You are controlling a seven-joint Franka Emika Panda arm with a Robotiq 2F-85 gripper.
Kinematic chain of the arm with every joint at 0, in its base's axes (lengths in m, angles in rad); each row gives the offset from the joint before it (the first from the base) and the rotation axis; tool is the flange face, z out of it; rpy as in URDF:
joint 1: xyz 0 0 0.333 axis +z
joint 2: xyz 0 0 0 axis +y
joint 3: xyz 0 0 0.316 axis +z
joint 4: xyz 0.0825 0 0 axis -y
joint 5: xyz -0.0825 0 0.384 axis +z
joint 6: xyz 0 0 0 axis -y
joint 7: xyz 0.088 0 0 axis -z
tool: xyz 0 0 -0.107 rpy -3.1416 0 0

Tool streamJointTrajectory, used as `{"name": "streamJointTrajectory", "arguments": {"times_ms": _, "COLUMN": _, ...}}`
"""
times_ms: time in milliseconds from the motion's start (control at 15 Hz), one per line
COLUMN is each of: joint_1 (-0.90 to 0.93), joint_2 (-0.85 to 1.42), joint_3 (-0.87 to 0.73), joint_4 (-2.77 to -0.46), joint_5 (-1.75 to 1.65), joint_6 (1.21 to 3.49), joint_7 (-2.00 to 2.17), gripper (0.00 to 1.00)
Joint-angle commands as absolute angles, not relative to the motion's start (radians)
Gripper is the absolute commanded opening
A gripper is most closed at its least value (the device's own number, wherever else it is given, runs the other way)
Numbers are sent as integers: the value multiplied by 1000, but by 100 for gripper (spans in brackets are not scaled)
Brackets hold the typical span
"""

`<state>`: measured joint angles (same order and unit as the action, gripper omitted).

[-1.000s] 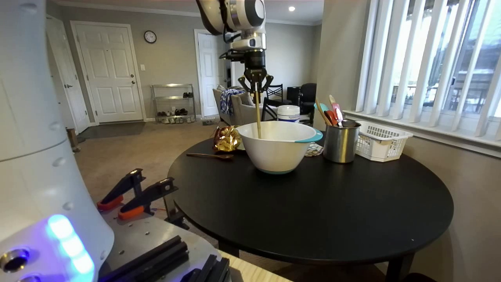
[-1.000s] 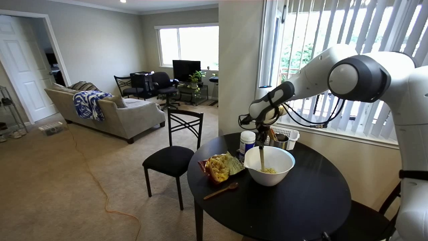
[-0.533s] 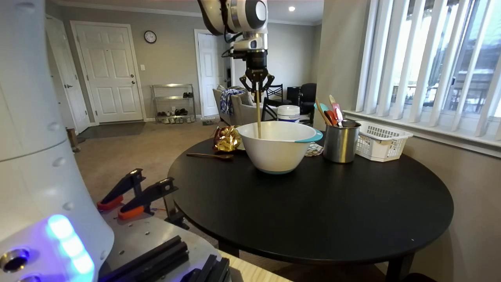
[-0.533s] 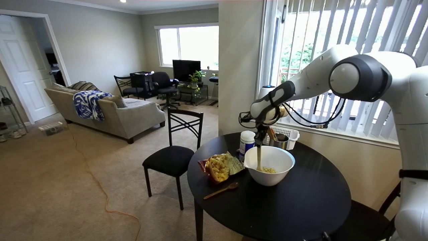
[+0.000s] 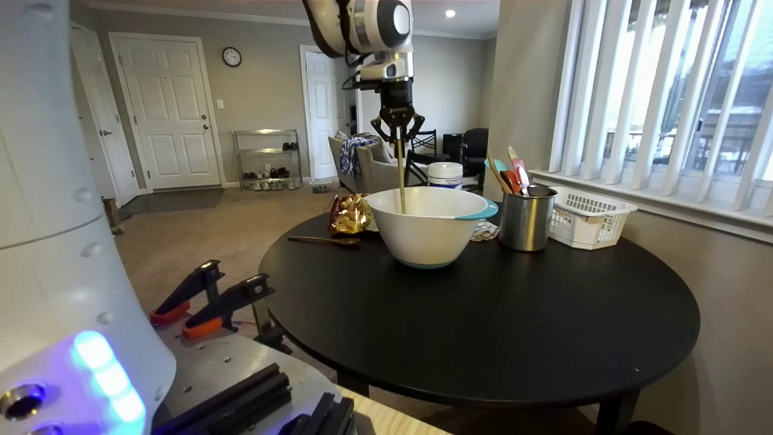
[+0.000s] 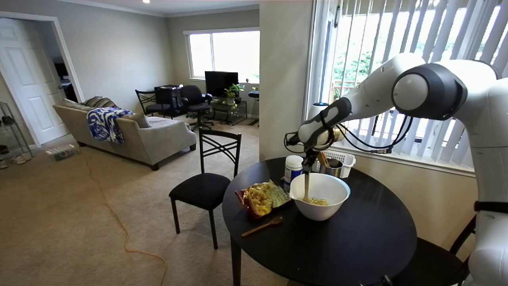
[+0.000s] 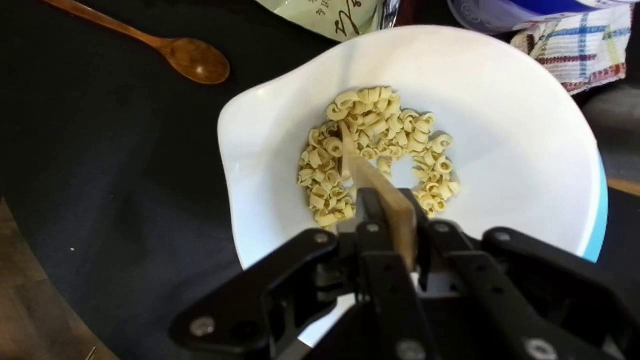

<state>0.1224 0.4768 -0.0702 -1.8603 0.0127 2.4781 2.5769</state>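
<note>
Round and black, the table (image 5: 543, 326) spreads below the gripper (image 7: 392, 215), clamped on a wooden utensil (image 7: 372, 177) whose lower end sits among pasta (image 7: 320, 185), ringed by the white bowl (image 7: 525, 125). To one side of the gripper, an opened bag (image 7: 320, 15) bears dark lettering, unreadable here, near a wooden spoon (image 7: 197, 57); beyond, a blue-labelled canister (image 6: 293, 174) is illegible too. Opposite stand a steel utensil pot (image 5: 526, 222) and white basket (image 5: 595, 220).

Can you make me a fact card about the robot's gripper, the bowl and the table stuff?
Gripper: shut on a wooden utensil
Utensil tip: down among curly pasta
Pasta: in the white bowl
Bowl: upright on the black table
Near the bowl: wooden spoon, shiny bag
Also on the table: metal pot, white basket
</note>
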Motion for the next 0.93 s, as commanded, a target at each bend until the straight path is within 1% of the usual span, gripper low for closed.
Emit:
{"name": "streamJointTrajectory", "arguments": {"times_ms": 0, "joint_1": 140, "joint_2": 474, "joint_3": -88, "joint_4": -1919, "joint_5": 7, "joint_6": 2579, "joint_7": 2601, "gripper": 5}}
{"name": "streamJointTrajectory", "arguments": {"times_ms": 667, "joint_1": 225, "joint_2": 471, "joint_3": -190, "joint_4": -1992, "joint_5": -110, "joint_6": 2742, "joint_7": 2636, "gripper": 5}}
{"name": "streamJointTrajectory", "arguments": {"times_ms": 733, "joint_1": 249, "joint_2": 472, "joint_3": -219, "joint_4": -1994, "joint_5": -146, "joint_6": 2742, "joint_7": 2659, "gripper": 5}}
{"name": "streamJointTrajectory", "arguments": {"times_ms": 800, "joint_1": 332, "joint_2": 479, "joint_3": -318, "joint_4": -1996, "joint_5": -92, "joint_6": 2746, "joint_7": 2605, "gripper": 5}}
{"name": "streamJointTrajectory", "arguments": {"times_ms": 867, "joint_1": 372, "joint_2": 482, "joint_3": -368, "joint_4": -1999, "joint_5": -99, "joint_6": 2745, "joint_7": 2608, "gripper": 5}}
